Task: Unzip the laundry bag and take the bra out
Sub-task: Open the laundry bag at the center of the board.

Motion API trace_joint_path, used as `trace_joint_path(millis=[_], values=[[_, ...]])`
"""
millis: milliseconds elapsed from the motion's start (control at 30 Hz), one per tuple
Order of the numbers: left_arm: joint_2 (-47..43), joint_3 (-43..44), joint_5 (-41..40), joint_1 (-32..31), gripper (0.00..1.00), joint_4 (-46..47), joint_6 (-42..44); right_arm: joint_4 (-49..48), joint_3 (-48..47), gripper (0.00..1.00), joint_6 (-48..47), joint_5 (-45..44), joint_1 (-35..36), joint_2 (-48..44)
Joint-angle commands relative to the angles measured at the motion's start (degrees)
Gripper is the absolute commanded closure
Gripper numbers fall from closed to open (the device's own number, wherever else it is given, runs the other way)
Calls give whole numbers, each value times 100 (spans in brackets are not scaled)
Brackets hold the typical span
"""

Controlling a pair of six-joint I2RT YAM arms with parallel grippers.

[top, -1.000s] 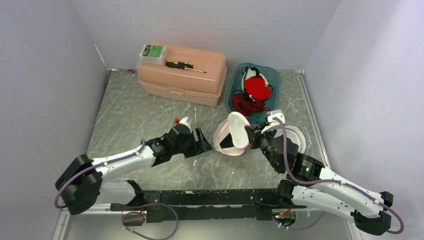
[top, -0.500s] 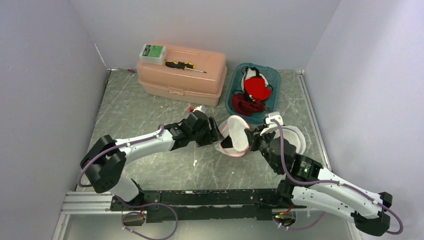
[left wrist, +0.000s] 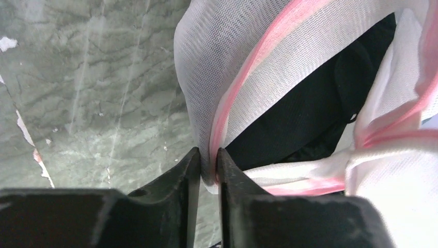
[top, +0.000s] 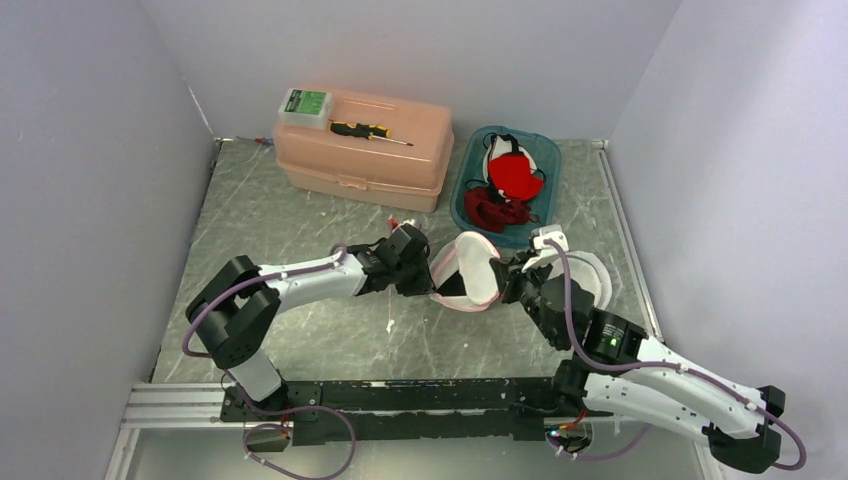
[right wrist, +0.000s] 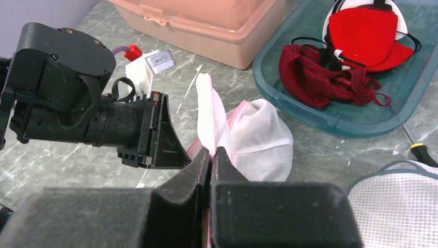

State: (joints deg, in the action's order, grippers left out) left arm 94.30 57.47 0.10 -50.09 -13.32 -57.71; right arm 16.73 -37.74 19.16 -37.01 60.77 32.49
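Observation:
The laundry bag point(top: 470, 268), white mesh with pink zipper trim, is held up off the table between both arms, its mouth gaping. A black bra point(left wrist: 310, 103) shows inside the opening, also seen from above as a dark patch point(top: 455, 287). My left gripper point(left wrist: 208, 155) is shut on the bag's pink-trimmed left edge point(left wrist: 227, 119); from above it point(top: 430, 277) sits at the bag's left side. My right gripper point(right wrist: 210, 152) is shut on the bag's opposite pink edge point(right wrist: 209, 111), at the bag's right side point(top: 512, 283).
A pink toolbox point(top: 365, 150) stands at the back with a screwdriver point(top: 368, 130) and a green-labelled box point(top: 305, 105) on top. A teal tray point(top: 463, 185) holds red garments point(top: 510, 185). Another white mesh bag point(top: 590, 275) lies by the right arm.
My left arm has swung right to the bag and its jaws have closed on the pink-trimmed edge. The right gripper has kept its hold on the bag, barely moving.

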Motion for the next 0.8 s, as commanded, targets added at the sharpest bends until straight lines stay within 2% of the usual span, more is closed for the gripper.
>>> trace_joint_path(millis=[0, 33, 67, 267, 400, 533, 600, 767], values=[[-176, 255, -115, -38, 86, -96, 174, -31, -9, 100, 128, -36, -2, -139], [-254, 263, -168, -48, 95, -160, 195, -30, -10, 100, 127, -42, -2, -158], [-353, 271, -236, -53, 97, -245, 217, -34, -17, 100, 131, -61, 3, -168], [-1325, 578, -882, -60, 97, -1170, 655, -301, -409, 100, -272, -245, 4, 70], [-1930, 1358, -1189, -63, 97, -1748, 1301, -572, -1519, 100, -897, -109, -4, 574], [-2078, 2062, -1313, -60, 97, -2461, 1562, -425, -2455, 100, -1112, 48, -3, 1129], [-2201, 1826, -1429, -62, 97, -2564, 1485, -309, -2491, 100, -1055, -81, -4, 1285], [-2451, 228, -1690, -53, 97, -2225, 1016, 296, -1924, 100, -532, -1002, 10, 1368]])
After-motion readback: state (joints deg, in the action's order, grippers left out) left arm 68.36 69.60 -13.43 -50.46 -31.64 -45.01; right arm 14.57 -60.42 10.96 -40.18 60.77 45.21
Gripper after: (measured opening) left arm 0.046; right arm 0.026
